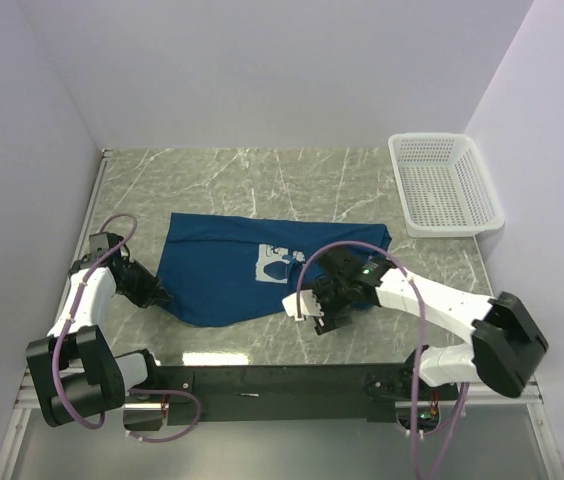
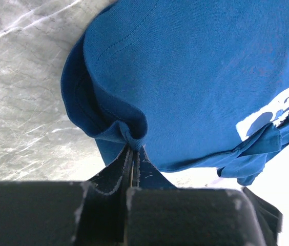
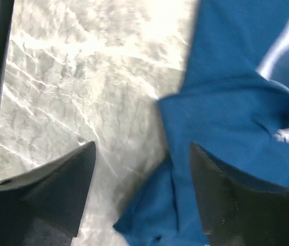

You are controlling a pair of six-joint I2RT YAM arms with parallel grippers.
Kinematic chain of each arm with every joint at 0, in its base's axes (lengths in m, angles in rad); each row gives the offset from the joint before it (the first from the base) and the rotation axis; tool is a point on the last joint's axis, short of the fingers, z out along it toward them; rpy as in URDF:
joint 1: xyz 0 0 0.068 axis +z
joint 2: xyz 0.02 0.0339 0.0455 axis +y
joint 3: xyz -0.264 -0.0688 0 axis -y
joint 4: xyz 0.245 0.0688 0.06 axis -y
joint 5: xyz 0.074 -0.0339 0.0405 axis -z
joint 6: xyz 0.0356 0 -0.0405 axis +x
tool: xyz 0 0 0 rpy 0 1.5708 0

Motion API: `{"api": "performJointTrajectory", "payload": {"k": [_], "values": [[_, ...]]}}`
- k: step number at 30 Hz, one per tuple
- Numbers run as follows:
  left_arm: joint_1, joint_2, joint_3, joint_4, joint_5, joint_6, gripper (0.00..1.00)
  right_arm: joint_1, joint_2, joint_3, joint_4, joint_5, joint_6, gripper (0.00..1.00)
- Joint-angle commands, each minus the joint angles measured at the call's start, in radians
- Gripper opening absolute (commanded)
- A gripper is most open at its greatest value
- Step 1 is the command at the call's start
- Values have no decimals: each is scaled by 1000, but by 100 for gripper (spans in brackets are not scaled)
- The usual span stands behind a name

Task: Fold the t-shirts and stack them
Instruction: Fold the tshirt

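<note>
Blue t-shirt (image 1: 224, 268), long axis left-right: left gripper (image 1: 155, 293) pinching left edge; right gripper (image 1: 317, 316) agape, empty, above near-right hem.

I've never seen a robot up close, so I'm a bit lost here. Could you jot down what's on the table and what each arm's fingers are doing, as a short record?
Clothing: dark blue t-shirt, rumpled on the marble table, white print showing
Left fingers: shut, pinching the shirt's left edge
Right fingers: open, holding nothing, at the shirt's near right edge
Basket: white mesh, far right corner, apart from the shirt
</note>
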Motion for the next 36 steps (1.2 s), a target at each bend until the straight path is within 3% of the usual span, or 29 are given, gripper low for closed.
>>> {"api": "performJointTrajectory", "payload": {"k": [1,4,7,15,22,25,26,36], "values": [[1,-11,-5,16,16,19,0,8,62,-2,125,-58,-109,72],[2,-9,-5,16,16,19,0,29,102,-19,226,-4,-67,67],[2,-11,-7,13,16,21,0,36,154,7,233,-6,-58,60],[1,-6,-7,14,18,22,0,59,217,-2,248,39,-66,52],[2,-9,-5,10,15,21,0,62,229,6,236,74,-60,26],[2,-12,-4,4,15,16,0,61,170,-9,219,76,-55,2],[1,-15,-4,-1,19,15,0,62,145,-12,210,68,-52,0],[4,-84,11,-50,25,-27,0,-53,-283,29,-103,-121,75,0]]}}
